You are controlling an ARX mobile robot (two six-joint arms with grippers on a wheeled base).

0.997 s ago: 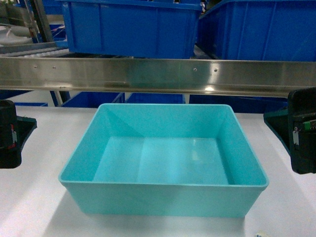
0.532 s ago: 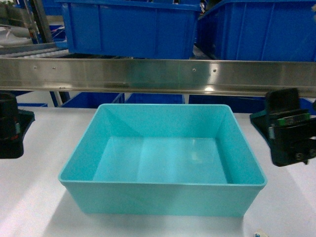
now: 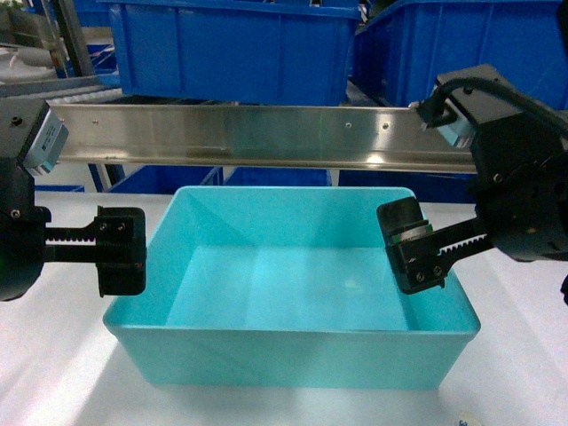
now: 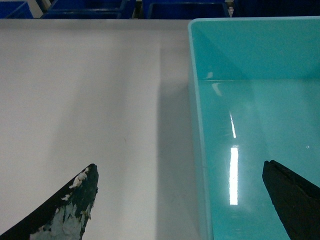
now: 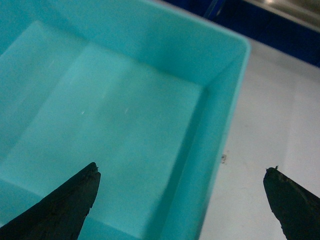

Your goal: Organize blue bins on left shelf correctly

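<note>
On the white table (image 3: 53, 373) in front of you, below the steel shelf rail (image 3: 266, 133), sits the turquoise bin (image 3: 293, 293). Your left gripper (image 4: 180, 200) straddles its left wall with fingers spread wide. Your right gripper (image 5: 180, 200) straddles the right wall, also spread, gripping nothing.

Tub (image 3: 293, 293) on table (image 3: 53, 373), before shelf rail (image 3: 266, 133); one end effector astride each side wall.

Light was bright and cool. Overhead lamps left white streaks on the bin (image 4: 233, 165) floor and glare on the steel rail (image 3: 266, 133). The bin shaded the bench (image 4: 100, 100) beside it. Near jaws were sharp.
</note>
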